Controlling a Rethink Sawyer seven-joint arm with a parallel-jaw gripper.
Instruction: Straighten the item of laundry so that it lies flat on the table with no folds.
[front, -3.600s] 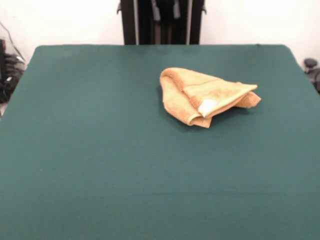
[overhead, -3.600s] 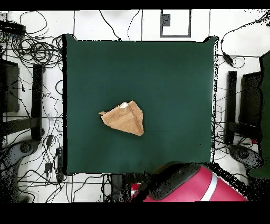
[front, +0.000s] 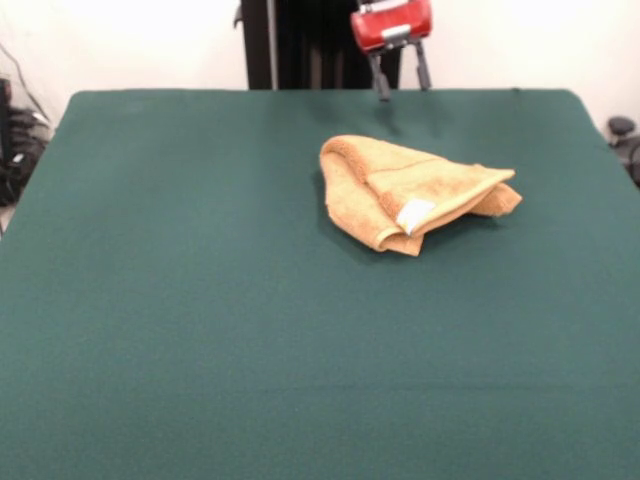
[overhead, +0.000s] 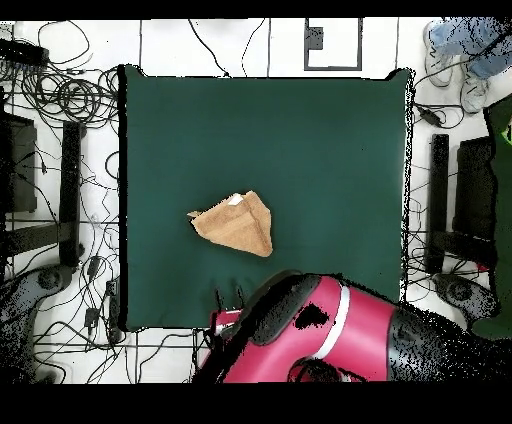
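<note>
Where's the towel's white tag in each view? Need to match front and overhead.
Front view: white tag on the towel, at its near folded edge, right of picture centre.
Overhead view: white tag at the towel's top edge, left of centre.
Shared landmark: the gripper, beyond the towel in front, below it overhead.

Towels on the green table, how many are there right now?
1: a crumpled tan-orange towel lies folded on the table, right of centre in the front view, below the gripper.
</note>
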